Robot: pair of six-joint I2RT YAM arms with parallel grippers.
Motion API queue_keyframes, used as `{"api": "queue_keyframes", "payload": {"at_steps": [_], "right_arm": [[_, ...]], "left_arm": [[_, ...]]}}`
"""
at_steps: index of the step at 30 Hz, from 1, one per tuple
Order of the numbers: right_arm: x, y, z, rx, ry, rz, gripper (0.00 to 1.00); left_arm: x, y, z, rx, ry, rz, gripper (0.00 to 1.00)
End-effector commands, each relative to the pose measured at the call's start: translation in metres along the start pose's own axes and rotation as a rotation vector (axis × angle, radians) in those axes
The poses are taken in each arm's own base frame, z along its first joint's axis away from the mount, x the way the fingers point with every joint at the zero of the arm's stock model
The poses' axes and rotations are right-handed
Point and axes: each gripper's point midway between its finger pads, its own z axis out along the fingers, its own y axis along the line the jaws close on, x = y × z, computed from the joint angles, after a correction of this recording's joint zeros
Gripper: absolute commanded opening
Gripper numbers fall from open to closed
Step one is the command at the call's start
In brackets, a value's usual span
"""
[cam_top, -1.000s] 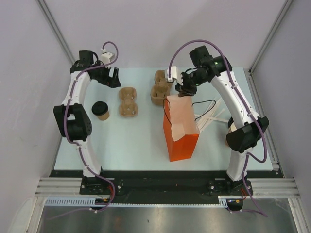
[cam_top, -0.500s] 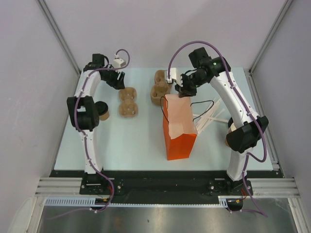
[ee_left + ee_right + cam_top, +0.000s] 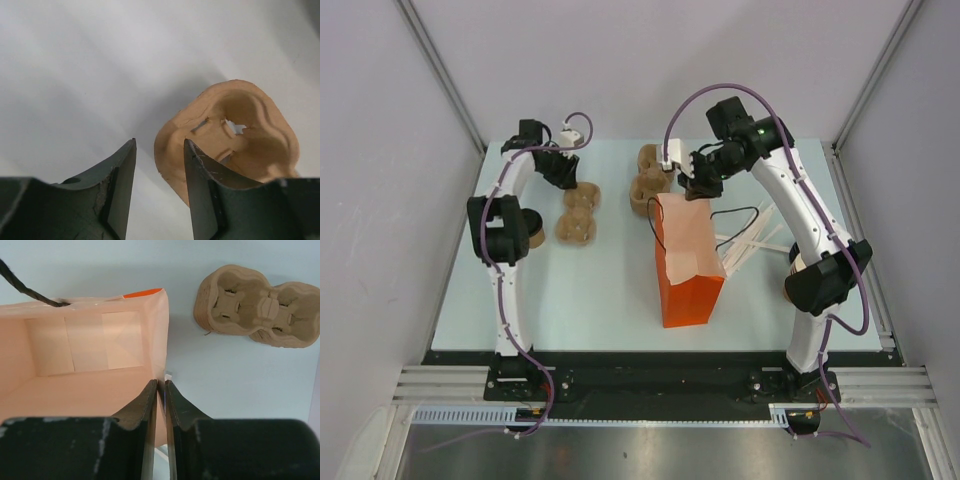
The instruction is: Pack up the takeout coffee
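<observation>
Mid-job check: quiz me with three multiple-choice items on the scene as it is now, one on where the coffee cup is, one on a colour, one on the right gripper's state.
1. Where is the coffee cup?
A) inside the bag
B) standing on the left part of the table
C) seated in a carrier pocket

2. What colour is the bag on the outside?
A) orange
B) blue
C) white

3. How does the right gripper stand?
A) wide open over bare table
B) pinched on the bag's rim
C) closed around a cup

Answers:
1 B: the top view shows the coffee cup on the tabletop, outside the bag.
2 A: the bag's side walls are orange in the top view.
3 B: the right wrist view shows both fingers pressed together on the thin paper edge at the bag's open top.
</observation>
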Motion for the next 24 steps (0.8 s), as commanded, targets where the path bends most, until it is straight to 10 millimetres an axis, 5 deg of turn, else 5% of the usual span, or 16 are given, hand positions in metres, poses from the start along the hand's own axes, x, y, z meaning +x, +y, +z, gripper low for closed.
{"api": "queue_keyframes", "payload": {"at_steps": [1,10,22,24], "right_arm": [[0.002,0.031,-0.018,-0.079,0.042,0.064,0.16],[0.005,0.031,-0.02,-0.073,0.046,0.06,0.17],[0.011,0.032,-0.019,-0.084,0.054,0.066,0.17],[0.012,0.031,-0.019,-0.083,0.055,0.066,0.17]], "left_arm": [[-0.023,0.009,-0.005,-0.026,-0.053,0.058,0.47],[-0.022,0.01,-0.002,-0.017,-0.037,0.113,0.46],[-0.005,-0.007,0.012,0.034,0.071,0.276,0.33],[-0.004,-0.01,0.013,0.04,0.082,0.293,0.24]]}}
